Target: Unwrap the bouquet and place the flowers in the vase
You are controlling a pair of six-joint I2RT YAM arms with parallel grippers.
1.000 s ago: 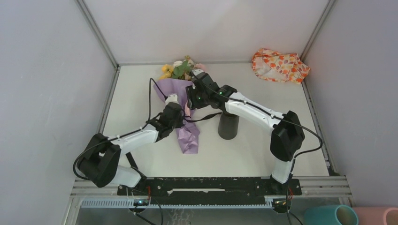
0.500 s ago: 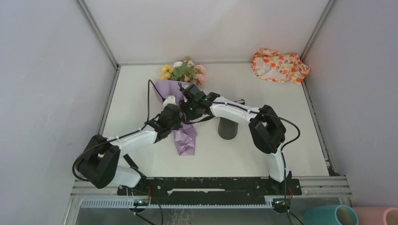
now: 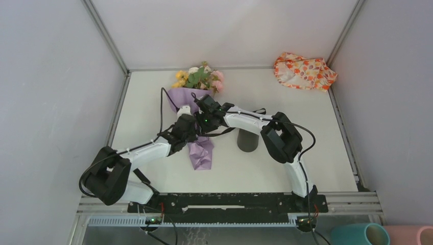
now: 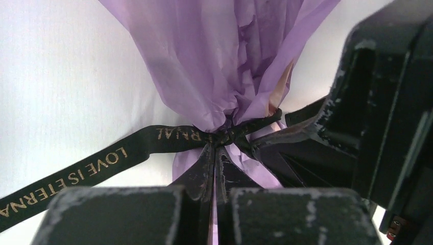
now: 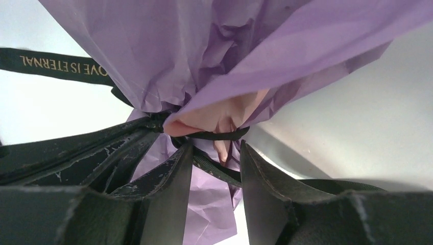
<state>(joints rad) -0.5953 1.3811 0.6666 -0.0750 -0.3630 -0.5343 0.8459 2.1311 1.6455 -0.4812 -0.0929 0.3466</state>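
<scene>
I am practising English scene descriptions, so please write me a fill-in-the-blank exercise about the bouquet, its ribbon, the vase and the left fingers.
1. The outer paper of the bouquet is ___.
2. The ribbon tied around it is ___ with gold letters.
3. The vase stands on the table to the robot's ___ of the bouquet.
4. The left fingers are ___, with their tips at the tied ribbon.

Missing words: purple; black; right; shut.
</scene>
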